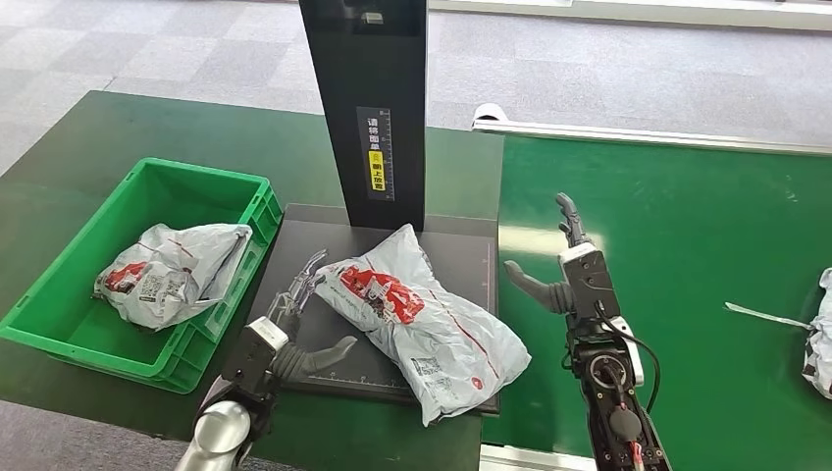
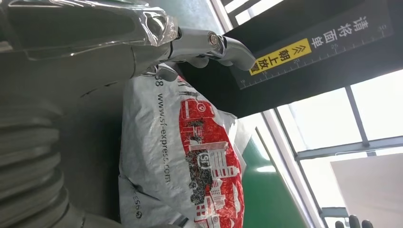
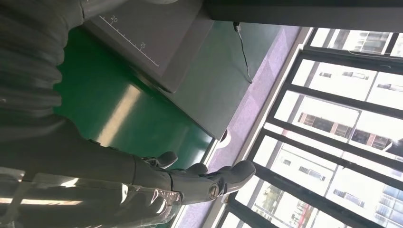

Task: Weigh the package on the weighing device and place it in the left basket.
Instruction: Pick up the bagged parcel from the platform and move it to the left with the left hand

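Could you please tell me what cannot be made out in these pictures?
- Scale reading: no display visible in any view.
- Package label print: too small in head view.
- Second package: cut by the head view's right edge.
- Left hand touching the package: unclear; left wrist view too close.
- Basket floor: partly hidden by its parcel.

three packages (image 1: 422, 319) (image 1: 172, 273) (image 1: 819, 339), one green basket (image 1: 59, 319), one weighing device (image 1: 365, 108), two hands (image 1: 289, 324) (image 1: 574, 270)

Bright even daylight, window glare on green table (image 1: 677, 245), soft wrist-view blur.

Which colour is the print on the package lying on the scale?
Red and black on a grey-white package; the left wrist view shows it best.
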`<state>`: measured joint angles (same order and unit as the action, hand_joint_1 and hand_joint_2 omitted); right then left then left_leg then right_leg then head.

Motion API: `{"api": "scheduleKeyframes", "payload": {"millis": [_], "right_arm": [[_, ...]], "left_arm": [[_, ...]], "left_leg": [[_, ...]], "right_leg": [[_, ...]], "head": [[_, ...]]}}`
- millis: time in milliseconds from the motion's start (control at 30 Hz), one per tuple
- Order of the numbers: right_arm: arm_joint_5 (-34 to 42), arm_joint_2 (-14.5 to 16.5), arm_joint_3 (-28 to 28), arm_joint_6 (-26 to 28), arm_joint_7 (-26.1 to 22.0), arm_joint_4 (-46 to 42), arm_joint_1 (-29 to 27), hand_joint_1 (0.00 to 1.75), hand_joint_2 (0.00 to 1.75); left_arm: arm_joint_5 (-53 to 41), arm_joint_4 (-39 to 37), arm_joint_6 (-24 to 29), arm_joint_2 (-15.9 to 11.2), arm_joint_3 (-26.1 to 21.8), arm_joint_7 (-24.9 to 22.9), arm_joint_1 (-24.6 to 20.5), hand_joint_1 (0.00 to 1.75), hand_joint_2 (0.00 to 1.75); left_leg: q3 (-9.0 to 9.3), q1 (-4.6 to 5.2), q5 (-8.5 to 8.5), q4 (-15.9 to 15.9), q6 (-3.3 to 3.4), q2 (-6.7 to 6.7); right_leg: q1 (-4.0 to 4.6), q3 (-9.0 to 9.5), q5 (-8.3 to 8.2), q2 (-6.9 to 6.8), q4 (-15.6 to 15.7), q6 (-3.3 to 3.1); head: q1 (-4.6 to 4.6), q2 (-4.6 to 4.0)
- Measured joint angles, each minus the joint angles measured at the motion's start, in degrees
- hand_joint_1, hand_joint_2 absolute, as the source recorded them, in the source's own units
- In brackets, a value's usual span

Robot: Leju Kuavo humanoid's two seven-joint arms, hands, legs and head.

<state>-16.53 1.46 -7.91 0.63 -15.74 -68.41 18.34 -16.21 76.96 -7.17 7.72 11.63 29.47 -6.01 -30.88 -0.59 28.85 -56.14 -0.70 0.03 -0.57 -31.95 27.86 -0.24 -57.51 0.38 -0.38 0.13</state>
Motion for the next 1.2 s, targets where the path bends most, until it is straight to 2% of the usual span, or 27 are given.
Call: {"api": "scheduleKeyframes", "payload": {"millis": [567,667,800,867,1000,1133,1200], "right_arm": [[-0.3,0.0,0.9,-0.1,0.0,-0.6,-0.4,0.0,1.75],[-0.7,0.0,0.9,-0.2,0.1,-0.6,-0.4,0.0,1.75],[-2.6,0.2,0.9,-0.7,0.5,-0.6,-0.8,0.0,1.75],[-3.4,0.5,0.9,-1.1,0.7,-0.6,-0.9,0.0,1.75],[-4.4,1.0,0.9,-1.5,1.0,-0.6,-0.7,0.0,1.75],[-5.4,1.6,1.0,-2.0,1.8,-0.6,-0.5,0.0,1.75],[-5.7,1.8,1.1,-2.3,2.2,-0.8,-0.8,0.0,1.75]], "left_arm": [[-0.6,0.7,0.1,0.0,0.3,-0.1,0.0,0.0,1.75],[-4.9,0.9,2.9,0.0,0.7,-1.0,-0.1,0.0,1.75],[-26.2,0.7,12.2,-0.1,4.2,-9.4,-1.2,0.0,1.75],[-34.0,0.0,14.0,-0.1,6.7,-13.3,-2.0,0.0,1.75],[-38.3,-2.4,12.0,-0.2,10.5,-16.7,-3.2,0.0,1.75],[-46.7,-6.6,8.7,-0.4,12.1,-26.7,-4.5,0.0,1.75],[-49.1,-8.4,8.7,-0.5,12.2,-28.4,-5.1,0.0,1.75]], "left_leg": [[0.01,0.0,0.0,0.0,0.0,0.0],[0.01,0.0,0.0,0.0,0.0,-0.01],[0.01,0.0,0.0,0.0,0.0,-0.01],[0.0,0.0,0.0,0.0,0.0,-0.01],[0.0,0.0,0.0,0.0,0.0,-0.01],[0.02,0.0,0.0,0.0,0.0,0.0],[0.05,-0.01,0.0,0.0,0.0,-0.02]], "right_leg": [[0.0,0.0,0.0,0.0,0.0,0.0],[0.0,0.0,0.0,0.0,0.0,0.0],[0.0,0.01,0.0,-0.02,0.0,0.0],[0.0,0.01,0.0,-0.01,0.0,0.0],[0.0,0.01,-0.01,0.0,0.0,0.0],[0.0,0.01,-0.01,0.0,0.0,0.0],[0.01,0.05,-0.01,-0.02,0.0,0.0]], "head": [[0.01,0.01],[-0.01,0.01],[0.01,0.01],[0.01,0.01],[0.0,0.01],[-0.01,0.02],[-0.01,0.02]]}}
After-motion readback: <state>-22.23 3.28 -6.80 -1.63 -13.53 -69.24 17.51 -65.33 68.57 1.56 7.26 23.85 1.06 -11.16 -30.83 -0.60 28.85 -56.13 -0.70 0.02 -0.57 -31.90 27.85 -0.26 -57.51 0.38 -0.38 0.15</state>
